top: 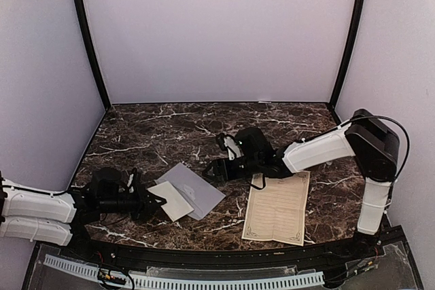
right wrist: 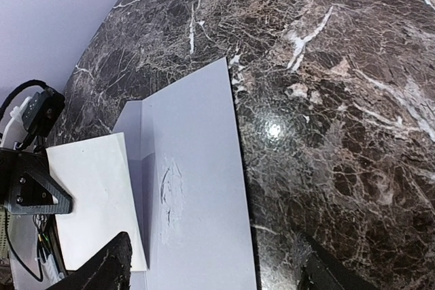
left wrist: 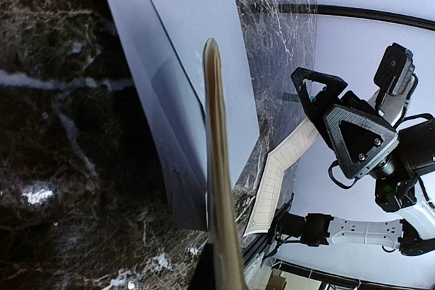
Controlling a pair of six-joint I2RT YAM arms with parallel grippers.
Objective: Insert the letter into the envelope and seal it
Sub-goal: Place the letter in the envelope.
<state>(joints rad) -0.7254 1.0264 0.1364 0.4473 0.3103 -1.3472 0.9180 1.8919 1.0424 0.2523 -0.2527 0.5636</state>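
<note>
Looking from top: left gripper [top: 152,202] pinched the folded letter [top: 172,200], which overlapped the envelope's [top: 198,185] near-left long edge by the table's [top: 136,134] front-left. Right gripper [top: 216,170] gaped wide at its far edge.
Left wrist: letter edge-on, aimed across envelope.
Right wrist: envelope beneath spread fingers.

Letter [left wrist: 216,168] presents edge-on as a thin cream strip, crossing over the envelope [left wrist: 183,45] lying flat on the marble bench [left wrist: 54,134]. Right end effector [left wrist: 319,103] beyond, jaws apart.
</note>
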